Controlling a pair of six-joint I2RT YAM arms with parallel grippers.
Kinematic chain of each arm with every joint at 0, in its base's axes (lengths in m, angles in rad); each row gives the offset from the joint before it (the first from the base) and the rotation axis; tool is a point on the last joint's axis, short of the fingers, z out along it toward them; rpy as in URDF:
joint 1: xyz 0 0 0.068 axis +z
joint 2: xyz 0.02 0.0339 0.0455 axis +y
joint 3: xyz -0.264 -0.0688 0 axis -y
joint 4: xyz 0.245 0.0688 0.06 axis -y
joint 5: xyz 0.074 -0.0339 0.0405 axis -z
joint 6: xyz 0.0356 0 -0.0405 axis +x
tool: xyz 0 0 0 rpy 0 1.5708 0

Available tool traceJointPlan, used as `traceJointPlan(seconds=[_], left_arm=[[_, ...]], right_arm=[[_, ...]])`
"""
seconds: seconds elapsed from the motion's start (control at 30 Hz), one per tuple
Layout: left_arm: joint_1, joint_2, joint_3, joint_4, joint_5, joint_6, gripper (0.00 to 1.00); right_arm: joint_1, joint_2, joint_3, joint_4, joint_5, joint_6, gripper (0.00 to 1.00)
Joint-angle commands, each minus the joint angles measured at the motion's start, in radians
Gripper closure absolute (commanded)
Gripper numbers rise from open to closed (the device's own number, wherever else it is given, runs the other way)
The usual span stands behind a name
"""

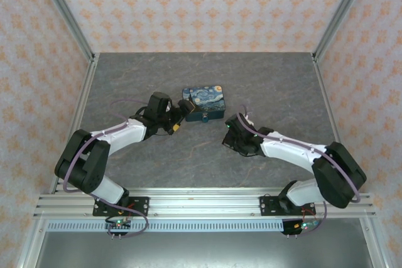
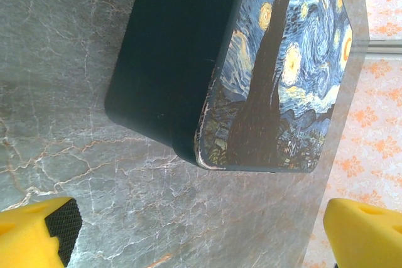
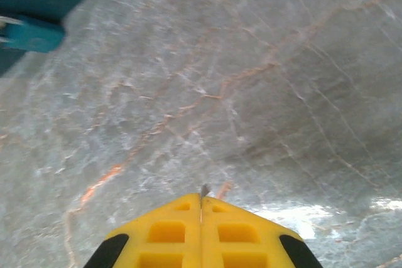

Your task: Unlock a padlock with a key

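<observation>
The tiny teal padlock (image 3: 32, 34) hangs at the front side of the dark blue swirly box (image 1: 203, 103), at the top left of the right wrist view; in the top view the padlock (image 1: 205, 118) is a small speck. My right gripper (image 3: 201, 198) is shut, and the thin grey tip of the key (image 3: 203, 189) pokes out between its yellow fingers (image 3: 163, 233). It hovers over bare table to the right of the padlock, well apart from it. My left gripper (image 2: 201, 233) is open by the box's (image 2: 188, 61) left end, with nothing between its fingers (image 2: 38, 233).
The box lies on a grey marbled table (image 1: 264, 86) walled by patterned panels and metal posts (image 1: 63, 10). Bare table lies in front of the box, between the two arms. The right gripper (image 1: 230, 131) is low, near the table's middle.
</observation>
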Motion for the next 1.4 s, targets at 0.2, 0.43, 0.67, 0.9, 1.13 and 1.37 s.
traceJointPlan(seconds=[0.2,0.43,0.67,0.9,1.13,1.37], left_arm=[[-0.01,-0.049,0.04,-0.05,-0.021,-0.008,0.0],[-0.041,-0.042,0.062,-0.01,-0.006,-0.083,0.0],[-0.068,-0.049,0.093,-0.07,-0.038,-0.065,0.0],[-0.071,-0.037,0.068,-0.051,-0.039,-0.068,0.0],[-0.07,-0.025,0.072,-0.041,-0.035,-0.064,0.0],[-0.071,-0.027,0.068,-0.042,-0.041,-0.058,0.0]], right_arm=[[-0.025,-0.107,0.017,0.081,0.008,-0.102,1.0],[-0.049,-0.146,0.079,0.077,-0.023,-0.14,1.0],[-0.052,-0.146,0.087,-0.012,-0.051,-0.143,1.0],[-0.046,-0.116,0.001,-0.054,-0.095,-0.137,1.0],[-0.032,0.024,-0.055,0.024,-0.101,-0.126,1.0],[-0.027,0.092,-0.064,0.061,-0.103,-0.124,1.0]])
